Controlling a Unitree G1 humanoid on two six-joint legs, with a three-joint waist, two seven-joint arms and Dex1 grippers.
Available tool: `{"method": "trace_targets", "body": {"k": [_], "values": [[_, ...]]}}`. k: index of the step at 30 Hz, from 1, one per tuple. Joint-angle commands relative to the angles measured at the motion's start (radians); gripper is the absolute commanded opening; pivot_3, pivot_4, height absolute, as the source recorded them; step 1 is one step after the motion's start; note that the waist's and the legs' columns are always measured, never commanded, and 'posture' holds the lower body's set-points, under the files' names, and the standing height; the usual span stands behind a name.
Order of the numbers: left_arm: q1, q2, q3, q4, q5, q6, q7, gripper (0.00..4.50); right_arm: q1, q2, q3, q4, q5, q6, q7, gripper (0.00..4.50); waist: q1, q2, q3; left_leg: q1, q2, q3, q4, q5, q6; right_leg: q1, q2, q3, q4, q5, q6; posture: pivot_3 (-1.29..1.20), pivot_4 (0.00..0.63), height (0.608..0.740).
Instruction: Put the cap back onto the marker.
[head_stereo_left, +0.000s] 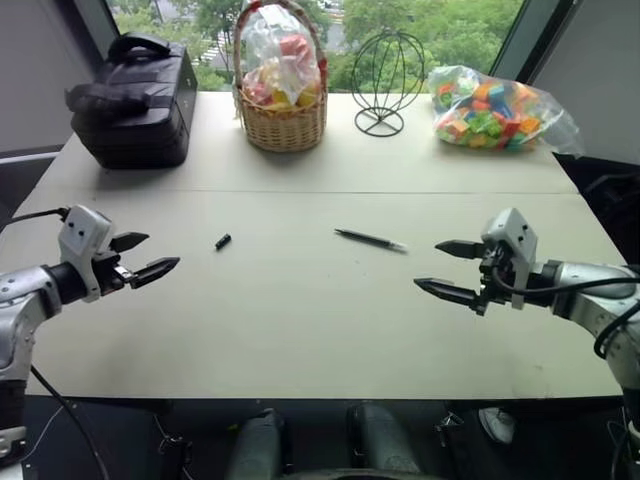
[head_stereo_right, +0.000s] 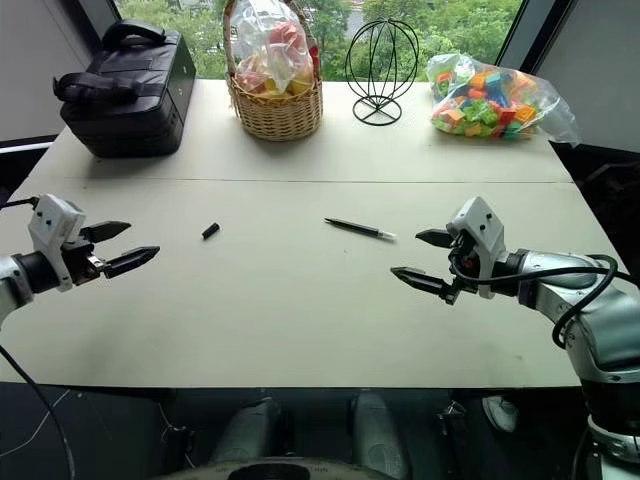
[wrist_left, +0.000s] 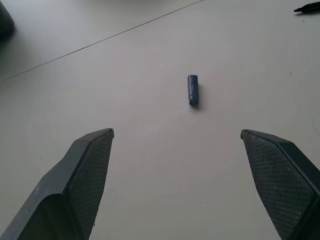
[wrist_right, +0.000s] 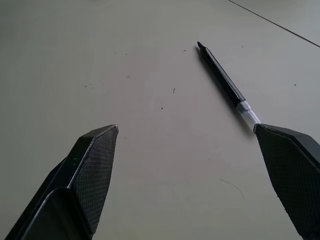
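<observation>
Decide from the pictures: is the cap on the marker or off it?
Off. The cap lies alone on the table, well apart from the marker, which lies flat with its pale end bare.

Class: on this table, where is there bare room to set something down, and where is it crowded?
Free: the near table between the left gripper and right gripper, in front of the cap and marker. Crowded: the far edge, with bag, basket, wire stand and blocks.

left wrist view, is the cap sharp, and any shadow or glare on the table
Left wrist view: the cap is sharp, with a thin soft shadow along one side; the table is evenly lit, no glare. Left eye view: window light from behind, the marker casts almost no shadow.
</observation>
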Motion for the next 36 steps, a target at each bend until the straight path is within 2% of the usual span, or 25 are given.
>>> {"method": "trace_targets", "body": {"k": [1,27,31,36], "values": [[-0.003,0.001,0.032,-0.033,-0.013,-0.008,0.003,4.25,-0.023,0.011,-0.010,-0.003,0.000,-0.022,-0.009,4.50,0.000,0.000,0.000,0.000,0.000,0.000,-0.001,0.000,0.000,0.000,0.000,0.000,-0.001,0.000,0.000,0.00,0.150,0.740],[-0.070,-0.027,0.010,0.029,0.007,-0.081,0.025,4.25,-0.033,0.037,0.005,0.037,-0.045,-0.065,-0.033,4.50,0.003,-0.001,0.000,0.000,-0.002,0.001,-0.001,0.001,0.000,0.002,0.004,-0.004,-0.002,0.003,0.005,0.00,0.150,0.740],[-0.182,-0.020,-0.064,0.101,0.035,-0.119,-0.048,4.25,-0.049,0.050,0.028,0.060,-0.071,-0.091,-0.035,4.50,0.007,-0.001,-0.001,0.000,-0.001,0.000,-0.001,0.001,0.001,0.002,0.008,-0.005,-0.002,0.003,0.005,0.00,0.150,0.740],[-0.407,-0.029,-0.208,0.253,0.084,-0.183,-0.218,4.25,-0.118,0.067,0.102,0.158,-0.144,-0.173,-0.016,4.50,0.005,-0.001,-0.001,0.000,-0.002,0.001,0.004,0.000,0.001,0.004,0.012,-0.004,-0.001,0.003,0.005,0.00,0.150,0.740]]}}
